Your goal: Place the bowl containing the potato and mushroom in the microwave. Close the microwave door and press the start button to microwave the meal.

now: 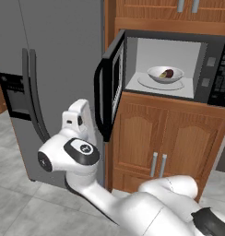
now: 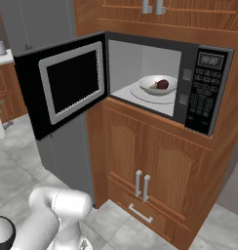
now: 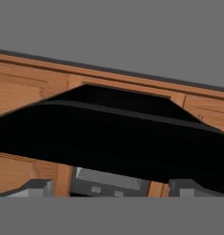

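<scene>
The white bowl sits on the glass turntable inside the black microwave. In it lie the dark reddish-brown mushroom and the yellowish potato. The microwave door stands swung out to the left, its curved handle facing the fridge. My arm's white hand is low beside the door's outer face. In the hand view my gripper is open, fingertips wide apart, with the black door close in front.
A grey refrigerator with dark handles stands just left of the door. Wooden cabinet doors run below the microwave, and more wood cabinets are above. The button panel is on the microwave's right side. Grey tiled floor lies below.
</scene>
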